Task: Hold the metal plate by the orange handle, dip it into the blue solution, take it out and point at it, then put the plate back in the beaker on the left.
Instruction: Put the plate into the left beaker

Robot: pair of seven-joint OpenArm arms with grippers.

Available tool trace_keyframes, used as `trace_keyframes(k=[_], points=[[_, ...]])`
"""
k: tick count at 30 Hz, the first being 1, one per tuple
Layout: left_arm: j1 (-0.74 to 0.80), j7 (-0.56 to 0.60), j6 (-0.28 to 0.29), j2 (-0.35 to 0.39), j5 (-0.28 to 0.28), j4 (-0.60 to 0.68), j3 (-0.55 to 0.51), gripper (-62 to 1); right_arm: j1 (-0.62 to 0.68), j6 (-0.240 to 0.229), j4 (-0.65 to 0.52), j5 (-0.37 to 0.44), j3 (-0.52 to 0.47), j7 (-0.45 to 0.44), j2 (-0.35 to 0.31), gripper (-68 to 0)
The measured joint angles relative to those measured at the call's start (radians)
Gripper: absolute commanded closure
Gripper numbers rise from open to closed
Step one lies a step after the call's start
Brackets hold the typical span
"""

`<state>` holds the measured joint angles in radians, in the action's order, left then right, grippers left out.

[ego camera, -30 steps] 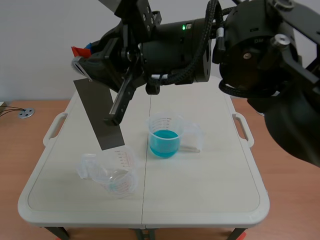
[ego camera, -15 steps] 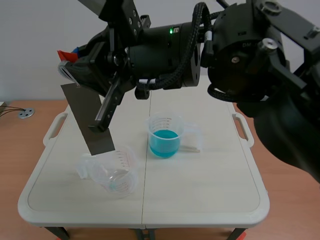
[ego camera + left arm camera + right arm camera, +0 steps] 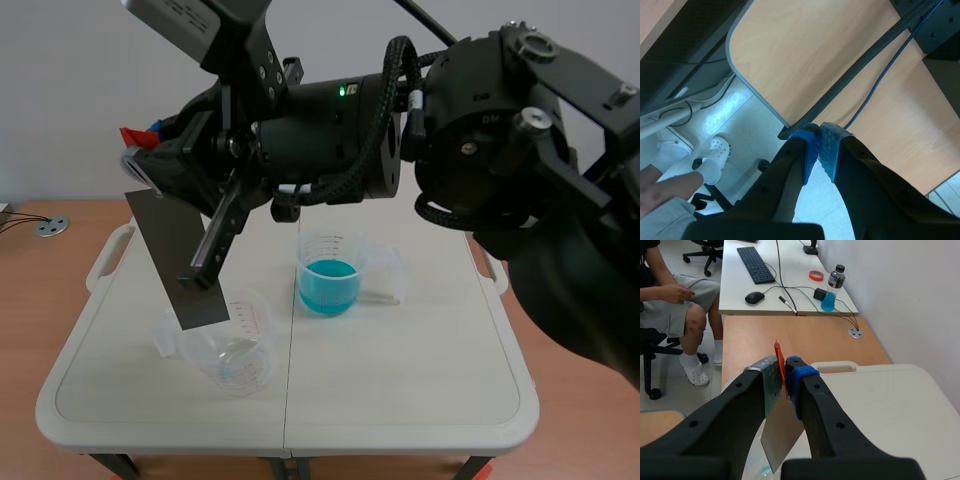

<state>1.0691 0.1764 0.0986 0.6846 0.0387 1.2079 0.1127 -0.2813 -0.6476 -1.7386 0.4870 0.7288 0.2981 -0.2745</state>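
My right gripper [image 3: 148, 152] reaches across from the right, high over the table's left side, and is shut on the orange handle [image 3: 131, 134] of the grey metal plate [image 3: 178, 255]. The plate hangs tilted, its lower edge at the mouth of the empty clear beaker [image 3: 238, 352] on the left. The beaker of blue solution [image 3: 328, 274] stands near the table's middle. In the right wrist view the handle [image 3: 777, 356] is pinched between my fingers and the plate [image 3: 782, 440] hangs beneath my right gripper [image 3: 783, 374]. My left gripper [image 3: 818, 146] is shut on nothing, facing a wooden desk.
The white folding table [image 3: 410, 385] has carry handles on both sides. Wooden desks surround it. A person [image 3: 667, 295] sits at a desk with a keyboard [image 3: 756, 264] and a bottle [image 3: 831, 288] beyond the table's left end.
My right gripper has carried the plate left and down. The plate's lower edge has gone from above the empty beaker to its mouth.
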Motion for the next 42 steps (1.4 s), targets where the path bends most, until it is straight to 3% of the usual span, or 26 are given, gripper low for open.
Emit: trace_keyframes(k=[16, 24, 30, 34, 42], points=[[0.0, 0.0, 0.0, 0.0, 0.0, 0.0, 0.0, -2.9, 0.002, 0.0, 0.068, 0.0, 0.0, -0.009, 0.0, -1.3], [0.0, 0.0, 0.0, 0.0, 0.0, 0.0, 0.0, -2.9, 0.002, 0.0, 0.124, 0.0, 0.0, -0.055, 0.0, -1.3], [0.0, 0.0, 0.0, 0.0, 0.0, 0.0, 0.0, -2.9, 0.002, 0.05, 0.216, 0.001, 0.0, -0.103, 0.006, -1.3], [0.0, 0.0, 0.0, 0.0, 0.0, 0.0, 0.0, -2.9, 0.002, 0.053, 0.283, 0.005, 0.0, -0.114, 0.034, -1.3], [0.0, 0.0, 0.0, 0.0, 0.0, 0.0, 0.0, -2.9, 0.003, 0.053, 0.396, 0.114, 0.0, -0.11, 0.067, -1.3]])
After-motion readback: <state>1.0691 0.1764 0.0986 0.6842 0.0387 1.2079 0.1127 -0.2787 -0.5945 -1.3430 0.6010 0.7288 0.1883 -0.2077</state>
